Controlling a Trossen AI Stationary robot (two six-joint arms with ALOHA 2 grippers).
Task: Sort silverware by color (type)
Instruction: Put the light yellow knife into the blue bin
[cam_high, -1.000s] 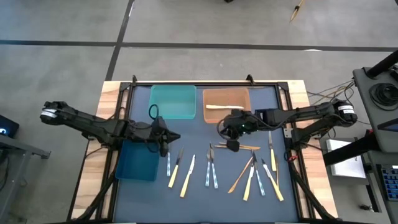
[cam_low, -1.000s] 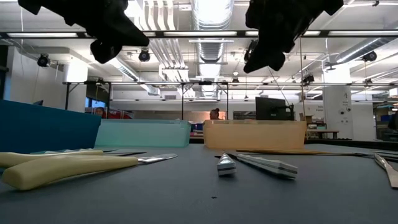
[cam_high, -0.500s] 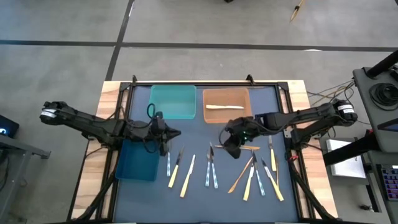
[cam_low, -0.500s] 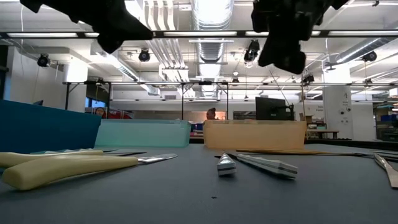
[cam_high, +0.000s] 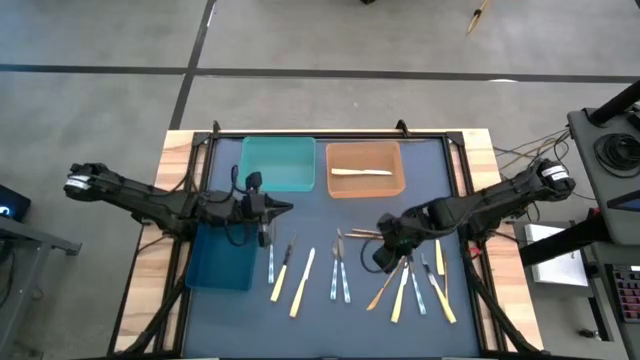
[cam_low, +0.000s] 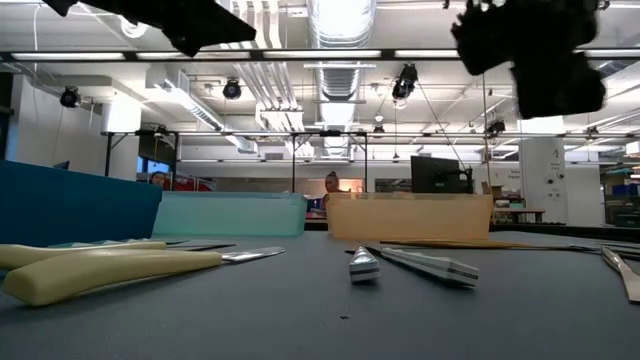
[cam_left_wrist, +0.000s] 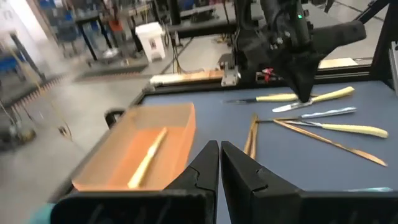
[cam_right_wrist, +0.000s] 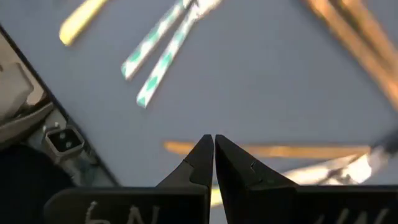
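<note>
Several silverware (cam_high: 400, 280) pieces beneath right claw (cam_high: 383, 262) (empty).

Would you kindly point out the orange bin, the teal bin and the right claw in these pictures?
orange bin (cam_high: 397, 186): high view, on its right wall.
teal bin (cam_high: 278, 165): high view, on its bare floor.
right claw (cam_high: 382, 262): high view, at its shut fingertips, above the scattered silverware.
</note>
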